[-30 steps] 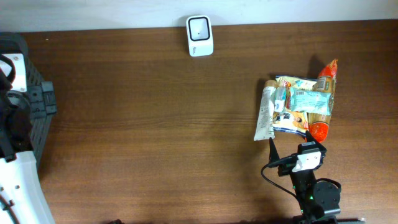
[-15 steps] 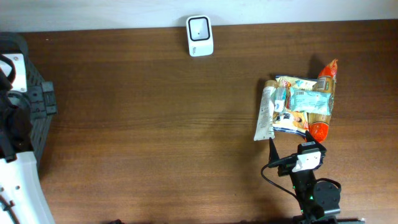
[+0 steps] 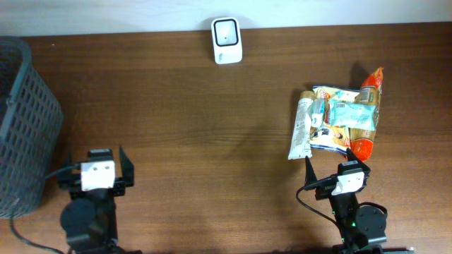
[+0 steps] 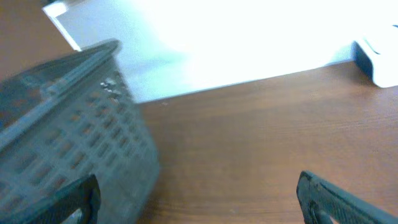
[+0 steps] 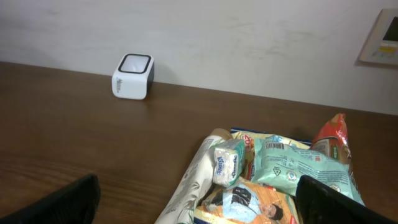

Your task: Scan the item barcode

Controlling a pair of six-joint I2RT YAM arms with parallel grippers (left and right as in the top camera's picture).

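Observation:
A pile of packaged items [image 3: 339, 120] lies at the right of the table: a long white patterned pack [image 3: 301, 129], a mint green pouch [image 3: 351, 113] and a red-orange pack [image 3: 370, 85]. In the right wrist view the pile [image 5: 273, 174] lies just ahead, with a small tissue pack [image 5: 227, 163] on top. My right gripper [image 3: 336, 164] [image 5: 199, 186] is open just short of the pile, holding nothing. A white scanner [image 3: 227, 40] [image 5: 132, 76] stands at the far edge. My left gripper [image 3: 106, 154] [image 4: 198, 186] is open over bare wood at the front left.
A dark grey mesh basket [image 3: 21, 127] [image 4: 62, 124] stands at the left edge, close beside my left gripper. A pale wall runs behind the table, with a panel [image 5: 382, 37] on it at the right.
In the overhead view the white and black shapes over the left edge are gone. More of the basket and my left arm now show there. The right arm and the pile have not moved.

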